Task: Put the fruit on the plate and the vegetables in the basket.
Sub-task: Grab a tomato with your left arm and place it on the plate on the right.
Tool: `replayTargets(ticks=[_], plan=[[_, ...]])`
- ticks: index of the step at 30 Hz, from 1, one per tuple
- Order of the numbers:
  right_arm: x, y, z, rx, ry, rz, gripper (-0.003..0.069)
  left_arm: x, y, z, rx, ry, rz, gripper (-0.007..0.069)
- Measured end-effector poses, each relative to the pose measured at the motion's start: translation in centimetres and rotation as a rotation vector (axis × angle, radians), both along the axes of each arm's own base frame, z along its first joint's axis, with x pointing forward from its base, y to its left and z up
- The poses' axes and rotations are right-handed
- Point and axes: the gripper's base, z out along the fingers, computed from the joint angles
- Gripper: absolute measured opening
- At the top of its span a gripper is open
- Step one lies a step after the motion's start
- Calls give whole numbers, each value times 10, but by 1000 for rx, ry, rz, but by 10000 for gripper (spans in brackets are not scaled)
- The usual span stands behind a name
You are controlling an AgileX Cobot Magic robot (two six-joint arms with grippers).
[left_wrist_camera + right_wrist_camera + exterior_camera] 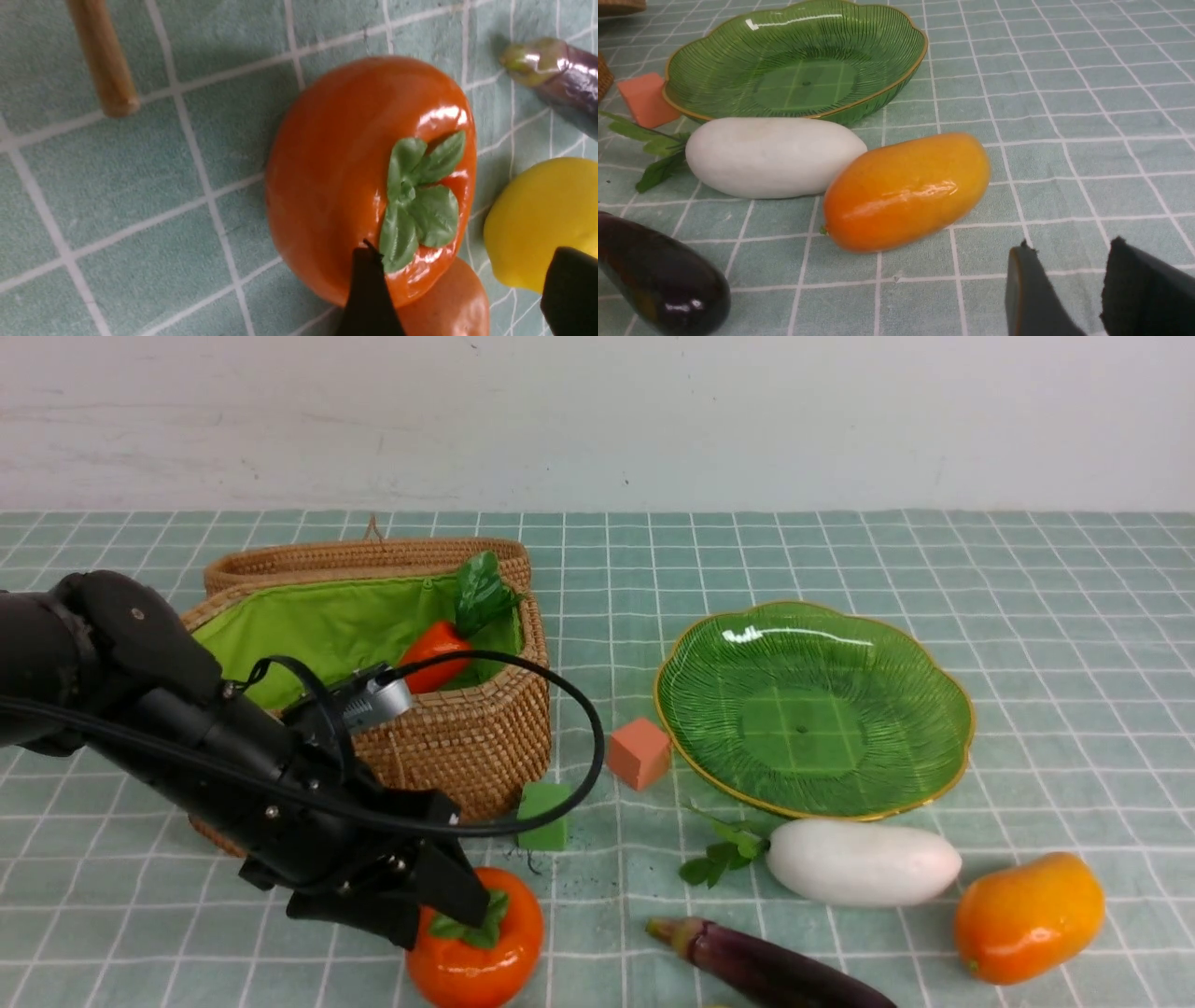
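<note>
My left gripper (422,909) hangs open just above the round orange persimmon (478,947) near the front edge. In the left wrist view one finger (369,294) overlaps the persimmon (345,177) and the other (570,289) the yellow lemon (537,219), with a small brownish-orange round vegetable (451,303) between them. The carrot (435,653) lies in the open wicker basket (448,747). The green plate (812,709) holds nothing. The white radish (859,863), the mango (1027,919) and the eggplant (766,971) lie on the cloth. My right gripper (1069,242) is open over bare cloth, beside the mango (906,191).
A salmon cube (639,753) and a green cube (544,817) sit between basket and plate. A brown wooden rod (103,56) lies near the persimmon in the left wrist view. The left arm's cable (579,709) loops in front of the basket.
</note>
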Motion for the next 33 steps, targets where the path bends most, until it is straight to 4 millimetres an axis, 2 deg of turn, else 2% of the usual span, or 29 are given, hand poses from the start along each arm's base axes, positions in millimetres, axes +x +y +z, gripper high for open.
replayTargets(ticks=[14,16,21,25,29,33], plan=[[0,0,0,0,0,0,244,1,5,-3,69,-25,-12,483],[0,0,0,0,0,0,244,3,6,-3,74,-40,-1,501],[0,0,0,0,0,0,244,10,7,-3,84,-89,56,603],[0,0,0,0,0,0,244,12,7,-8,84,-76,67,645],[0,0,0,0,-1,0,244,16,4,-23,70,-20,84,640],[0,0,0,0,-1,0,244,18,0,-33,29,17,79,594]])
